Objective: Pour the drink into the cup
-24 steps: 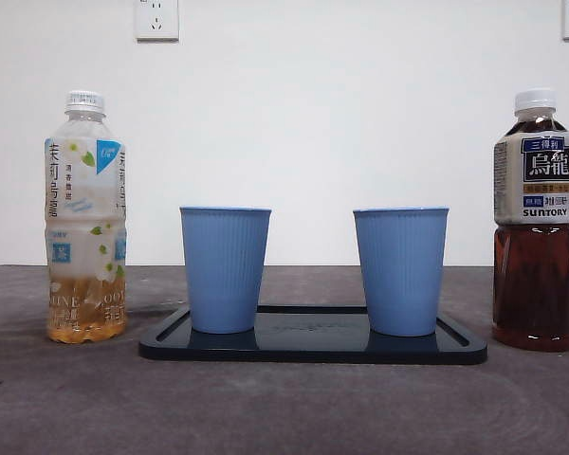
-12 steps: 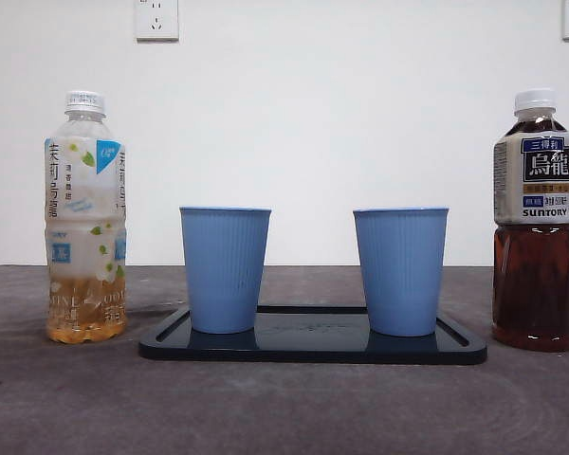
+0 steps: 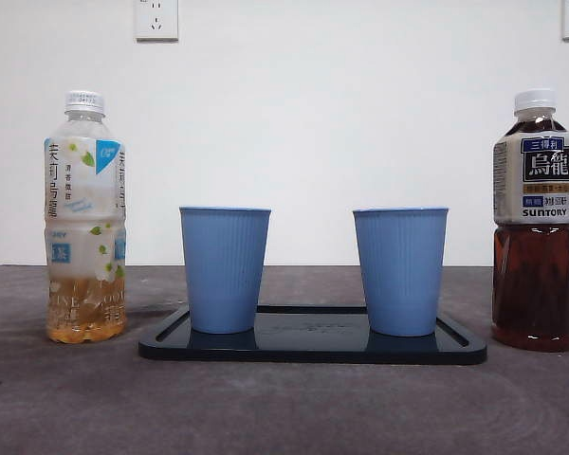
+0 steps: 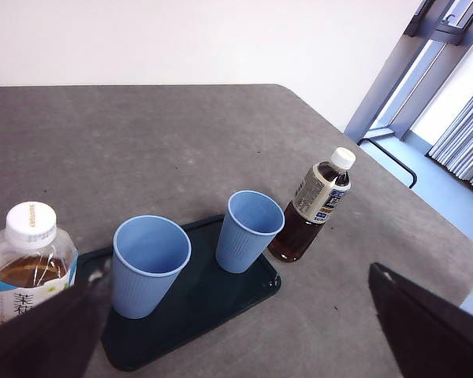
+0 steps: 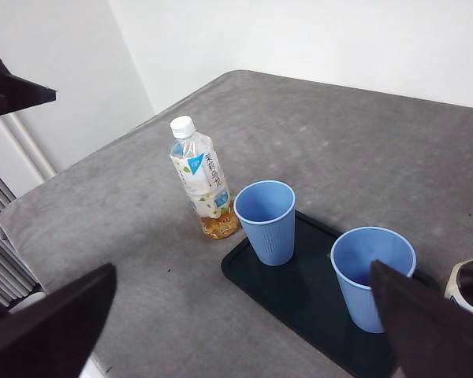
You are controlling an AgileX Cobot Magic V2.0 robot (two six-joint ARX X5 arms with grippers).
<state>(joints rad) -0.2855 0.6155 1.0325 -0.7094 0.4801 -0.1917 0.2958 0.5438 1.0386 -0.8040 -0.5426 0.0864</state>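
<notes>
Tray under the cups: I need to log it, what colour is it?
Black, glossy tray; clearest in the front view.

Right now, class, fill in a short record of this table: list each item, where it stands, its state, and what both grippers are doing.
pale tea bottle: upright on the table, capped, little tea left, beside the tray's one end
dark tea bottle: upright, capped, mostly full, beside the tray's other end
tray: dark, flat on the grey table
cups: two, blue, upright on the tray, apart, both look empty
left gripper: open, raised above the table, holding nothing
right gripper: open, raised, holding nothing
</notes>
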